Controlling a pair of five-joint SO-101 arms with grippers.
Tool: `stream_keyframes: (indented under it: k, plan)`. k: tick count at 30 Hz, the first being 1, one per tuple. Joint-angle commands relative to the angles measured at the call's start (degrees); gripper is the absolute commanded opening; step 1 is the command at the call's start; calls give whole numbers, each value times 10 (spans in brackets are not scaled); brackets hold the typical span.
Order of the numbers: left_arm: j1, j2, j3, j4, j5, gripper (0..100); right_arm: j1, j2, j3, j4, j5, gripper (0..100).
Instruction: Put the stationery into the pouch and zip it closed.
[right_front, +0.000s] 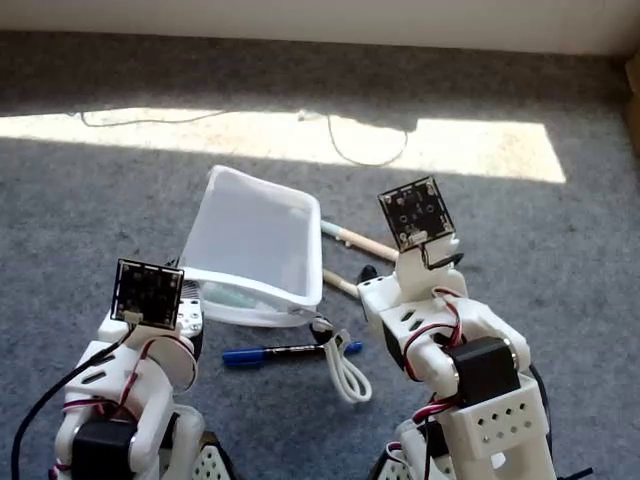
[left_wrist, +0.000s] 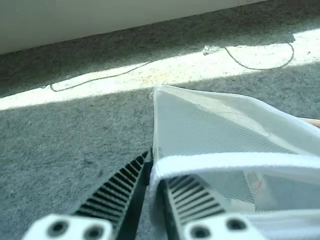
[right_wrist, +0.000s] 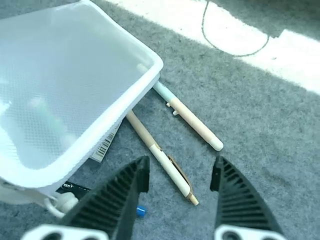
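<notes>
Pouch rim pinched in left claw; right claw spread

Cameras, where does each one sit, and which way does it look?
High view: sits above and behind both arms, looking down at the carpet, the pouch and a blue pen; the left arm and right arm show.
Left wrist view: rides on the left arm, looking along the left hand, shut on the pouch's rim.
Right wrist view: rides on the right arm, looking down past the open right hand at two beige pens.
Shared: all three see the pouch.
</notes>
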Motion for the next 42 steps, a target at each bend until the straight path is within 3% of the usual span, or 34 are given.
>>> stream_keyframes:
  k: [1, 10, 17, 27, 31, 38, 42]
  plan:
    - [7, 13, -44, -3, 9, 7, 6, -7, -22, -24, 3, 194]
    - [4, 215, -184, 1, 37, 7, 6, -7, 15, -62, 3, 194]
    - [-51, 281, -269, 2, 53, 7, 6, -7, 19, -65, 4, 194]
    - [-55, 433, -372, 62, 66, 7, 6, -7, 19, -65, 4, 194]
    - [-56, 460, -408, 85, 92, 7, 6, -7, 19, -65, 3, 194]
    - [-141, 466, -433, 104, 112, 7, 6, -6, 19, -65, 3, 194]
    - [-154, 468, -426, 103, 112, 7, 6, -6, 19, -65, 3, 194]
